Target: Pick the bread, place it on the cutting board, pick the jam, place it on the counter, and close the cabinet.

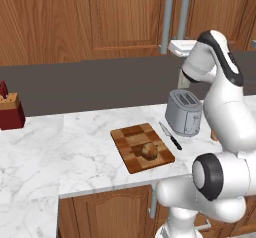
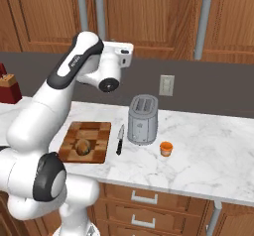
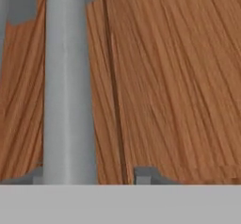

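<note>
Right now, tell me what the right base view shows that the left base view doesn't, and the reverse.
The right base view alone clearly shows the jam on the counter right of the toaster, plus a wall outlet and drawers. The left base view alone shows the counter's left stretch running toward the camera. Both share the bread on the cutting board, the knife, the red knife block and the cabinet handles.

No text, label, brand, number or sign can be read anywhere in these pictures. The jam (image 2: 166, 148), just right of the toaster (image 2: 142, 119), shows a plain orange side, and the toaster's grey casing is likewise unmarked.
</note>
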{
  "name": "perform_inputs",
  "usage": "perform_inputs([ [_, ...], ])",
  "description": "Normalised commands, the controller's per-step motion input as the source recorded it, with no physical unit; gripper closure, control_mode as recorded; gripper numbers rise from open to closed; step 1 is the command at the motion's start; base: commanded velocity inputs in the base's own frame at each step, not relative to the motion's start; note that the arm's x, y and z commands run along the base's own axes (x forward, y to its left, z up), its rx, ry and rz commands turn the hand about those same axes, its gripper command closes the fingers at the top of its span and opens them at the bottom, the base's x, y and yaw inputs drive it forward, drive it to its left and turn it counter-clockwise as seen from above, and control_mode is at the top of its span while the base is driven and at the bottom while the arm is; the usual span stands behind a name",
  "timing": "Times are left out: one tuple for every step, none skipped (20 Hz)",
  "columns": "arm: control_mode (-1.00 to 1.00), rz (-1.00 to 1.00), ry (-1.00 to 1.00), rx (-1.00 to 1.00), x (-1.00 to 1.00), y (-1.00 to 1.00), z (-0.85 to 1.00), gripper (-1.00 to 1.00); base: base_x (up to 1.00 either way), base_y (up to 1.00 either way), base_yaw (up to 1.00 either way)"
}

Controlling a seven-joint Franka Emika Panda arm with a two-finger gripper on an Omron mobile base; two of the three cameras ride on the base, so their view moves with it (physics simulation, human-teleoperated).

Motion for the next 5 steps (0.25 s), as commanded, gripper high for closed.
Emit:
perform_inputs([
  [-1.00,-0.12,0.00,0.01,0.66,0.00,0.00,-1.00,0.00,0.00,0.00],
  [-1.00,-0.09,0.00,0.02,0.71,0.00,0.00,-1.00,0.00,0.00,0.00],
  [-1.00,-0.05,0.00,0.03,0.79,0.00,0.00,-1.00,0.00,0.00,0.00],
  [-1.00,-0.05,0.00,0.03,0.80,0.00,0.00,-1.00,0.00,0.00,0.00],
  [-1.00,-0.03,0.00,0.03,0.80,0.00,0.00,-1.00,0.00,0.00,0.00],
])
